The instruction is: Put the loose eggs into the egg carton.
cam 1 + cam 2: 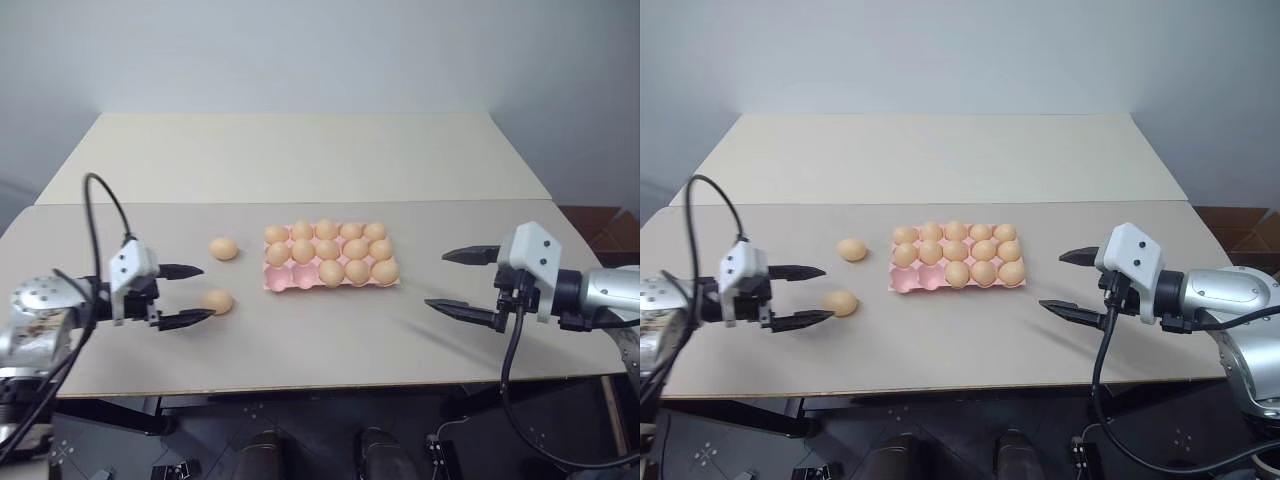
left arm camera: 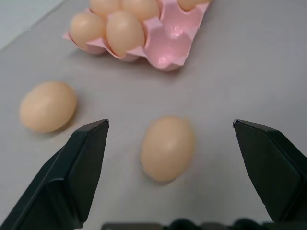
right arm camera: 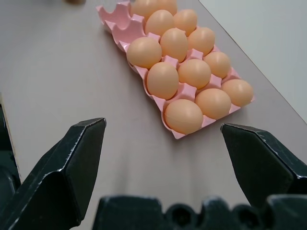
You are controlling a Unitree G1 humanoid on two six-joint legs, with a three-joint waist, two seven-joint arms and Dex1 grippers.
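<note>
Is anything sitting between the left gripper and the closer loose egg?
Nothing visible. The left gripper, jaws open, faces the near loose egg over bare table. The other loose egg lies farther off, to one side.

bare table (image 1: pixel 300 340) around two loose eggs (image 1: pixel 217 301), carton (image 1: pixel 330 256) well apart

The egg carton (image 2: pixel 170 36) runs off the left wrist view's edge. The right wrist view cuts its far end too.
</note>
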